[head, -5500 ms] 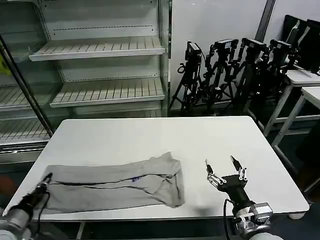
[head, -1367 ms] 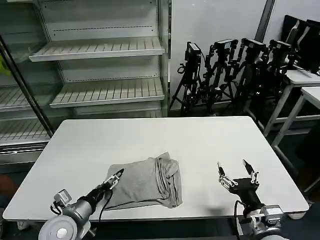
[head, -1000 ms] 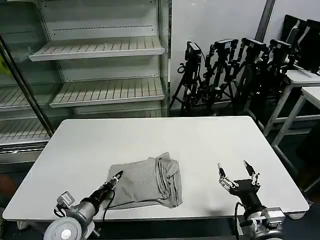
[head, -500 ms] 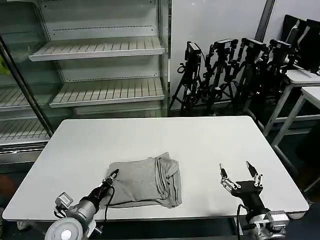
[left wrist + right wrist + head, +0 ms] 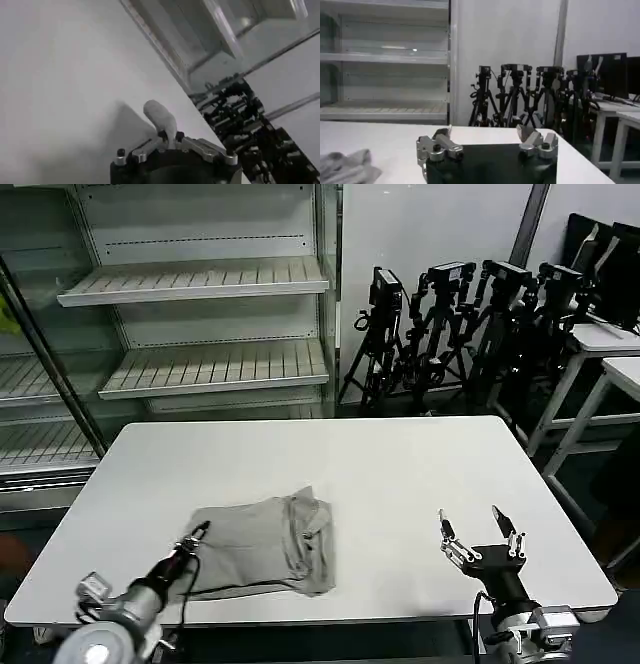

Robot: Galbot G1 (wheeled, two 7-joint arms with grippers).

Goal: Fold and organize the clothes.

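Note:
The clothes are one light grey T-shirt (image 5: pixel 262 544), folded into a compact bundle on the white table (image 5: pixel 400 464), left of centre near the front edge. My left gripper (image 5: pixel 195 534) is at the bundle's left edge, shut on a fold of the grey cloth. In the left wrist view a rounded tuft of that cloth (image 5: pixel 160 114) sticks up between the shut left gripper (image 5: pixel 169 136). My right gripper (image 5: pixel 481 529) hovers open over the front right of the table, well clear of the shirt. The right wrist view shows the open right gripper (image 5: pixel 487 134) with the shirt (image 5: pixel 345 167) far off to one side.
A glass-fronted shelving unit (image 5: pixel 190 284) stands behind the table on the left. A row of black tripods (image 5: pixel 460 324) lines the back wall. White side tables (image 5: pixel 610 354) stand to the right. The table's back and right parts are bare.
Earlier the shirt lay long; its left end has been folded over. In the last half second the left gripper has dragged the bundle leftward. The right gripper has hardly moved.

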